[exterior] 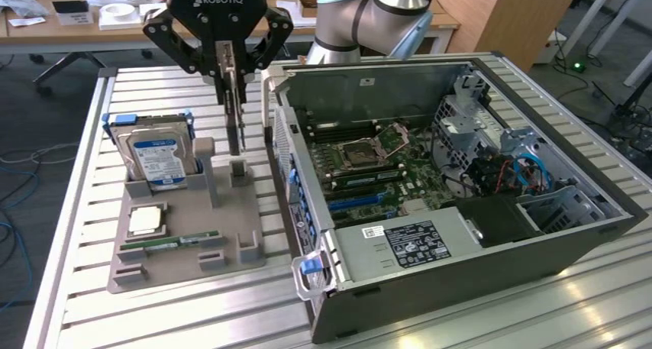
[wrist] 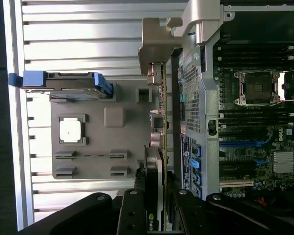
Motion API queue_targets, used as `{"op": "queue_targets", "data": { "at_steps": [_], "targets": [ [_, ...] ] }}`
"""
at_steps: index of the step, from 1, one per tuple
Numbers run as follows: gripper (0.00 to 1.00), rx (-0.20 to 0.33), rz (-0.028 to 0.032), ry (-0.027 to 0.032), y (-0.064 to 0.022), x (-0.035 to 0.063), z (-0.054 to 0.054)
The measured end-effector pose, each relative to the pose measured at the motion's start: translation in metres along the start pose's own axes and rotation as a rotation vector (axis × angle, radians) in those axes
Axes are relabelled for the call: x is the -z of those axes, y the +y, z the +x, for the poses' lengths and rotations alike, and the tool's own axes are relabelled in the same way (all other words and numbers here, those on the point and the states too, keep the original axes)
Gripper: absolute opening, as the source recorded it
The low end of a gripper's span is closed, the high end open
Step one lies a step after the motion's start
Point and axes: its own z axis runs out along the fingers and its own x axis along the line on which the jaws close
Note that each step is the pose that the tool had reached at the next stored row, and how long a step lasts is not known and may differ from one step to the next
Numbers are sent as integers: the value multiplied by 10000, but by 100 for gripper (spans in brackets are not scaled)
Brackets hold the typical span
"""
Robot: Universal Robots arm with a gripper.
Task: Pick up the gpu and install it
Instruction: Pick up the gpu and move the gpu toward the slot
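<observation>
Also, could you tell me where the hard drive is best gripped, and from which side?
Probably its top edge, from straight above. The hard drive stands upright on edge with its lower part seated in the grey holder, so fingers could come down and pinch its two broad faces.

Tray (exterior: pixel 179 276) on worktop (exterior: pixel 183 318), exterior view's left of computer case (exterior: pixel 459 265); hard drive (exterior: pixel 158 159) upright on tray; graphics card (exterior: pixel 237 127) in end effector (exterior: pixel 234 78), between hard drive and computer case.
</observation>
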Motion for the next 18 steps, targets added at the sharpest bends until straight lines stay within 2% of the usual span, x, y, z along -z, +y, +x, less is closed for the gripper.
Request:
{"op": "queue_targets", "data": {
  "at_steps": [5, 18],
  "targets": [
    [27, -1, -2, 0, 6, -3, -89],
    [27, 0, -3, -1, 26, -11, -407]
  ]
}}
